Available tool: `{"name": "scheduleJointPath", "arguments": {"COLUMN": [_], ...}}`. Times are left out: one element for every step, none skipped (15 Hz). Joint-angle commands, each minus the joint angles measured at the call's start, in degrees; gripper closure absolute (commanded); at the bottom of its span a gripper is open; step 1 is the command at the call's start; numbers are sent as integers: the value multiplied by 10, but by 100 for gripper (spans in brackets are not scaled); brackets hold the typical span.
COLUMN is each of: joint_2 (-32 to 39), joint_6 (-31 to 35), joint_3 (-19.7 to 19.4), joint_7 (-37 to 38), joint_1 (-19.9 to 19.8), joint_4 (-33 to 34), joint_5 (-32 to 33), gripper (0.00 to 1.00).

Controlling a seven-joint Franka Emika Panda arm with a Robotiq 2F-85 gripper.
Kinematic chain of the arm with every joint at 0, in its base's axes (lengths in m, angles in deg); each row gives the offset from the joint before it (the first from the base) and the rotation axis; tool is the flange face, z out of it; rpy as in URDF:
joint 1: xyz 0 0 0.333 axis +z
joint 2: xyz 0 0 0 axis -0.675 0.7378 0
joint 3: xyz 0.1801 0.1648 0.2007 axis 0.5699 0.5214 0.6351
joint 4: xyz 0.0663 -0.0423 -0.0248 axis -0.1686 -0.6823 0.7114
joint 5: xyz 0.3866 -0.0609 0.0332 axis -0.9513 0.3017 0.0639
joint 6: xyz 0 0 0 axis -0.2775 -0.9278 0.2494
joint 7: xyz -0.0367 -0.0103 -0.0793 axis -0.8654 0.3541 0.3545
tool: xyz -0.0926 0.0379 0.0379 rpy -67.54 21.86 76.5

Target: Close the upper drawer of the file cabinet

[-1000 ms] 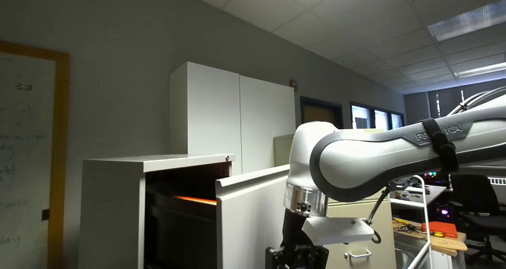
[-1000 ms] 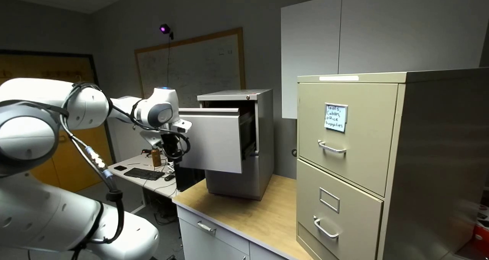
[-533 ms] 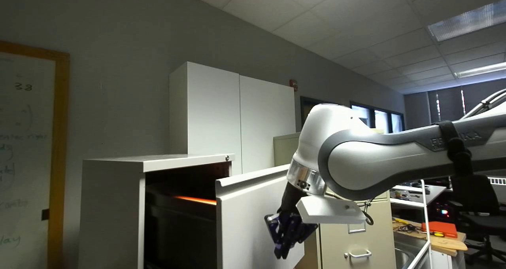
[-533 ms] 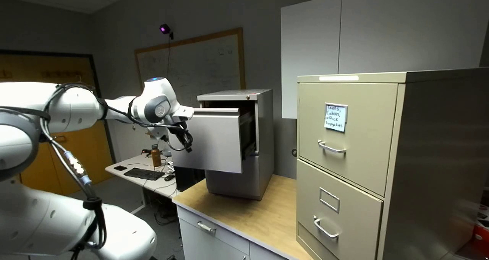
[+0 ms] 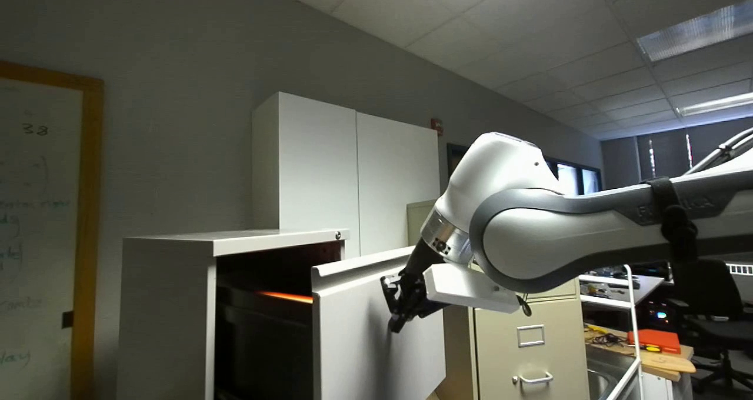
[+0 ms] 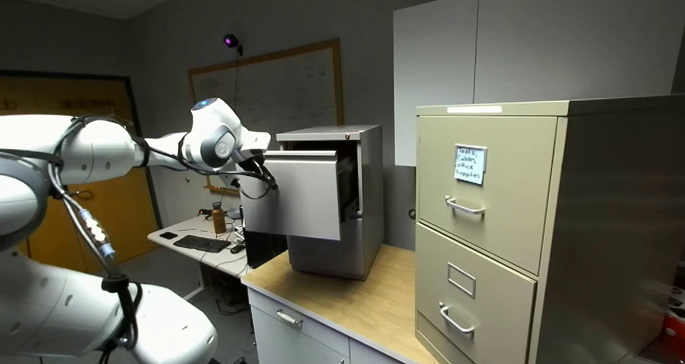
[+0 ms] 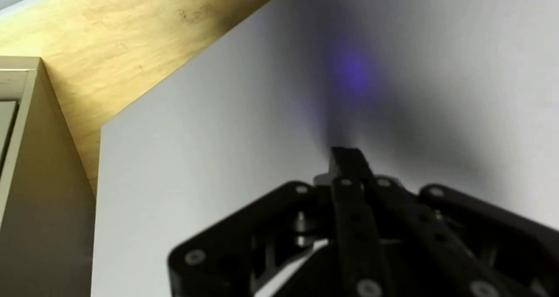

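Observation:
The file cabinet (image 5: pixel 165 317) (image 6: pixel 372 203) is pale grey-white and stands on a wooden counter. Its upper drawer (image 5: pixel 353 353) (image 6: pixel 305 203) juts far out, with the dark inside showing behind the front in both exterior views. My gripper (image 5: pixel 395 327) (image 6: pixel 274 186) is tilted down toward the drawer's plain front, its fingertips against that face in the upper half. In the wrist view the gripper (image 7: pixel 347 153) has its fingers together, nothing between them, and the drawer front (image 7: pixel 188 157) fills most of the picture, shadowed around the tips.
A beige cabinet with handled drawers (image 6: pixel 481 192) (image 7: pixel 48 201) stands beside the file cabinet on the drawer's side. Below the drawer lies the wooden counter (image 6: pixel 342 300) (image 7: pixel 144 35). A tall white cupboard (image 5: pixel 317 170) is behind. A desk (image 6: pixel 187 235) with a keyboard sits farther off.
My gripper has gone from open to shut, tilted, risen, and moved in to the drawer front. Over the last half second the upper drawer has slid slightly inward.

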Motion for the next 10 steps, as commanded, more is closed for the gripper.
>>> {"name": "scheduleJointPath", "arguments": {"joint_2": [53,67,86,104,128,158,183,211,235,261], "joint_6": [37,42,47,52,56,60,63,68,71,71], "joint_3": [16,18,20,24,29,35,41,46,52,55], "joint_7": [22,21,20,19,20,22,25,32,41,50], "joint_1": [-20,-23,-26,-30,-35,-43,-48,-53,-58,-60], "joint_4": [67,83,102,120,141,165,184,205,225,249], "joint_5": [15,17,20,26,35,46,58,72,90,109], "gripper": [100,100,100,100,100,100,100,100,100,100]}}
